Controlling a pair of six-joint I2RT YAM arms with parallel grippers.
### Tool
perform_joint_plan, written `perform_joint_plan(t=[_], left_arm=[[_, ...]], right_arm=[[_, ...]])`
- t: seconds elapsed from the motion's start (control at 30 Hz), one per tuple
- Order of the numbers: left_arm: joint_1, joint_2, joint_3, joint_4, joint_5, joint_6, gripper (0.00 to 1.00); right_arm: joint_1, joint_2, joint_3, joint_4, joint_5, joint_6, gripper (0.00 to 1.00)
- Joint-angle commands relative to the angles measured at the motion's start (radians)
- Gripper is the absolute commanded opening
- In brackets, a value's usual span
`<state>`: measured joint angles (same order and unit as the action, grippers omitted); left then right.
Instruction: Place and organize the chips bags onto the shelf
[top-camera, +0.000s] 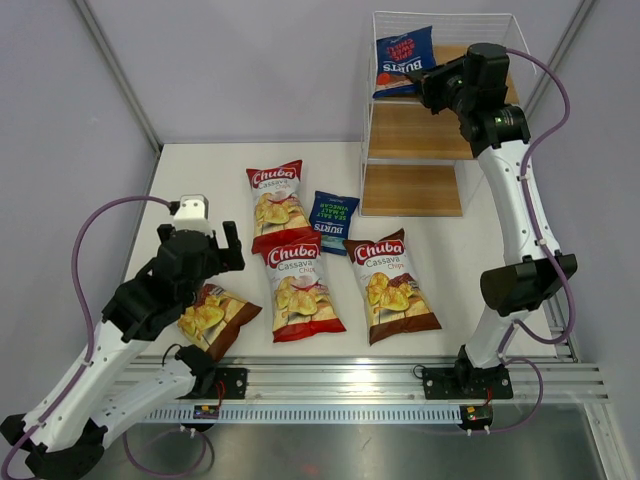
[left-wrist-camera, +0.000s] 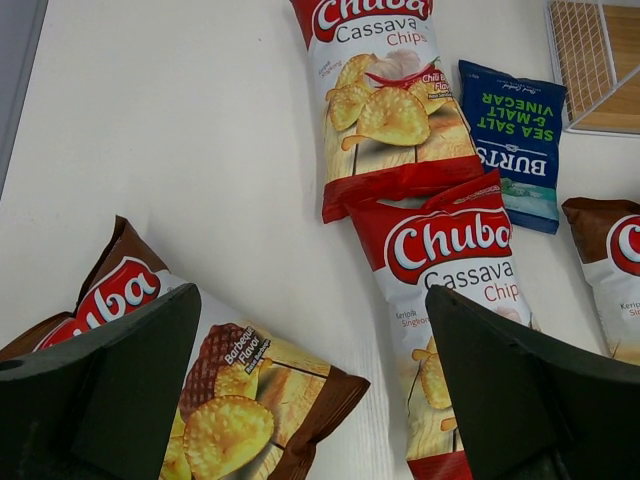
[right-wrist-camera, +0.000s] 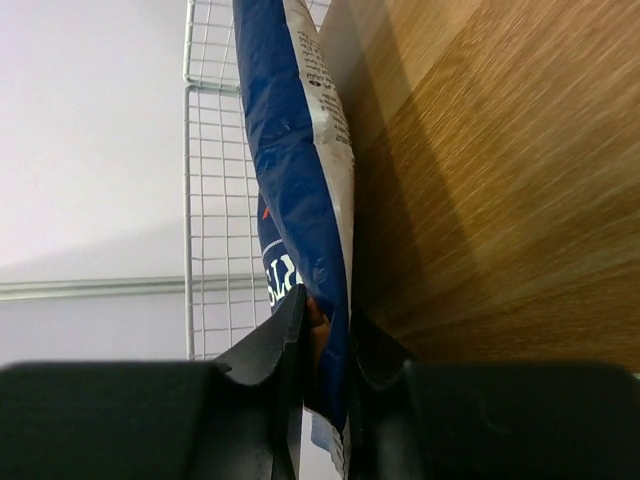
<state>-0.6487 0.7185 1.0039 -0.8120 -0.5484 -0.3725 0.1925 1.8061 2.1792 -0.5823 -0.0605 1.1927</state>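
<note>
The left arm (top-camera: 120, 385) and right arm (top-camera: 515, 200) are showing white link shells joined by black joint housings. A thin purple cable (top-camera: 80, 255) is trailing alongside each. A white camera block (top-camera: 192, 207) is capping the left wrist. Matte black wedge-shaped fingers (left-wrist-camera: 100, 390) are catching dull highlights.

Bare counter (top-camera: 190, 170) runs along the left edge to the far-left corner. The middle is crowded: the near red-and-white bag (top-camera: 300, 290) overlaps the far red-and-white bag (top-camera: 277, 205), with the loose blue bag (top-camera: 333, 222) and a brown bag (top-camera: 390, 285) packed close on their right. On the shelf (top-camera: 410, 190) at the far-right corner, the right pincer (right-wrist-camera: 328, 315) clamps the held blue bag (top-camera: 403, 55) on the top tier; both lower tiers lie open in front
</note>
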Motion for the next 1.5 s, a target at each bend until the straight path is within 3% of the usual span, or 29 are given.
perform_joint_plan(t=[0.0,0.2,0.43,0.5,0.63,0.83,0.9,1.03,1.13,1.33,1.43,1.47], left_arm=[[0.004,-0.016,-0.007,0.047,0.024,0.02,0.99],[0.004,-0.019,-0.01,0.05,0.033,0.023,0.99],[0.004,-0.017,-0.01,0.053,0.048,0.021,0.99],[0.004,-0.014,-0.01,0.053,0.051,0.021,0.99],[0.004,-0.01,-0.011,0.053,0.053,0.021,0.99],[0.004,0.002,-0.004,0.054,0.079,0.024,0.99],[0.004,0.009,0.001,0.05,0.108,0.027,0.99],[0.004,0.006,0.015,0.069,0.191,-0.018,0.99],[0.004,0.009,-0.014,0.154,0.303,-0.074,0.99],[0.004,0.178,-0.036,0.341,0.493,-0.147,0.99],[0.004,0.34,0.016,0.428,0.579,-0.149,0.99],[0.004,0.433,0.038,0.444,0.609,-0.141,0.99]], right_arm=[[0.016,0.015,0.054,-0.027,0.054,0.019,0.22],[0.025,0.012,0.077,-0.05,0.111,-0.007,0.44],[0.025,0.015,0.149,-0.164,0.182,-0.163,0.54],[0.024,0.018,0.169,-0.182,0.195,-0.192,0.67],[0.025,0.015,0.185,-0.24,0.243,-0.255,0.68],[0.016,-0.076,0.091,-0.197,0.284,-0.314,0.72],[0.01,-0.094,0.09,-0.197,0.275,-0.355,0.76],[0.01,-0.171,0.085,-0.192,0.251,-0.452,0.98],[0.007,-0.237,0.061,-0.198,0.171,-0.544,0.99],[0.008,-0.5,-0.221,-0.163,-0.048,-0.697,0.99],[0.007,-0.716,-0.477,-0.091,-0.113,-0.708,0.99],[0.007,-0.782,-0.639,-0.058,-0.131,-0.705,0.99]])
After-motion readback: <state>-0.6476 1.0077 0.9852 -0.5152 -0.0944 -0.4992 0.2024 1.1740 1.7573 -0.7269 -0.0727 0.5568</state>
